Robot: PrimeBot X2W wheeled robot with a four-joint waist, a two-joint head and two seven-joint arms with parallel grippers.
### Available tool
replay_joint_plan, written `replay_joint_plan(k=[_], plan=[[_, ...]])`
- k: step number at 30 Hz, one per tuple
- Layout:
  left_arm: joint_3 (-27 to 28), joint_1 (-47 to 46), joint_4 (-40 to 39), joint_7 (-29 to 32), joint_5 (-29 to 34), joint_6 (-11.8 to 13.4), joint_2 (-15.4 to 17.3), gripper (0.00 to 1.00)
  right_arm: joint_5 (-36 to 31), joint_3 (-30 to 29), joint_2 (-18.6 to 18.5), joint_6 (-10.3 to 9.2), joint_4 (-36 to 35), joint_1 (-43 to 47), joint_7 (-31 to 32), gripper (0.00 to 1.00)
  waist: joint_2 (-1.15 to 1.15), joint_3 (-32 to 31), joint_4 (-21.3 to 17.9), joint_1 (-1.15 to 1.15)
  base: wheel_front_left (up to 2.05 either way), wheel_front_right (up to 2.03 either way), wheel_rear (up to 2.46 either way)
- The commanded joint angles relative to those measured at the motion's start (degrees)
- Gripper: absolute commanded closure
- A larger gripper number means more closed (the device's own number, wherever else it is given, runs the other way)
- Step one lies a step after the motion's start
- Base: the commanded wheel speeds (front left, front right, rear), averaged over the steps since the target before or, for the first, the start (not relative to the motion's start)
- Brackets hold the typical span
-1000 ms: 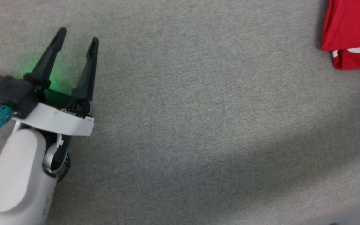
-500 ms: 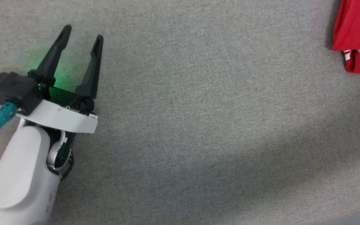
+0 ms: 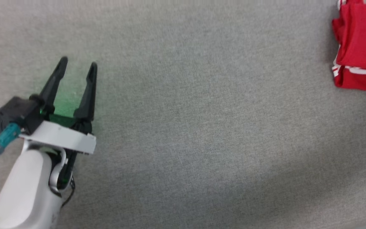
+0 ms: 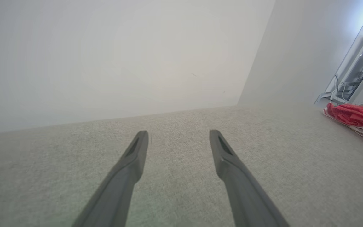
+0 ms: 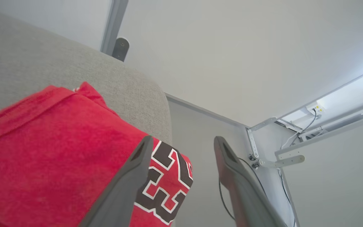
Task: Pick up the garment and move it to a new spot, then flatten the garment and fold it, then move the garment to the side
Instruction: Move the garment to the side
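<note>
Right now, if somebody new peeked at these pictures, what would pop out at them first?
The bright red garment pops out first, lying at the far right of the grey fabric surface; the right wrist view shows bold black-and-white print on it beside the open right gripper. Next comes the left gripper, open at the lower left of the head view, with a green glow on the fabric beneath it.

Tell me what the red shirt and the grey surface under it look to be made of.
Garment: soft knit fabric, probably cotton jersey; matte, slightly fuzzy, creased into folds. Its black-and-white number looks printed or stitched on; cannot tell which. Grey surface: woven upholstery-like cloth, matte, with a fine heathered grain.
</note>
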Motion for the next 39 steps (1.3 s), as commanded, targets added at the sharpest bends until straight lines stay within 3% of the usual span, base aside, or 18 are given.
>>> replay_joint_plan(k=[1,8,17,28,39], plan=[[0.6,1.4,0.0,0.1,-0.2,0.1,-0.2,0.00,0.6,-0.1,0.1,-0.07,-0.5,1.3,-0.4,0.00,0.00,-4.0,1.0,0.00,0.00,0.00,0.00],[4.1,6.8,0.0,0.0,0.3,0.1,-1.8,0.00,-0.4,-4.6,-0.6,-0.07,-6.0,5.4,-0.8,0.00,0.00,-10.9,3.0,0.00,0.00,0.00,0.00],[8.5,14.4,0.4,0.0,0.8,0.1,-3.9,0.00,-6.4,-21.2,1.4,-0.07,-17.1,20.0,-0.8,0.00,0.00,-18.9,5.4,0.00,0.00,0.00,0.00],[13.0,22.8,-0.7,0.0,2.0,0.1,-5.4,0.00,-16.7,-38.9,7.7,-0.07,-29.7,39.9,-0.8,0.00,0.00,-26.1,7.5,0.00,0.00,0.00,0.00],[17.9,27.4,-3.7,0.0,4.5,0.1,-7.7,0.00,-23.2,-51.6,15.7,-0.07,-42.1,55.9,-0.8,0.00,0.00,-28.7,9.7,0.00,0.00,0.00,0.00]])
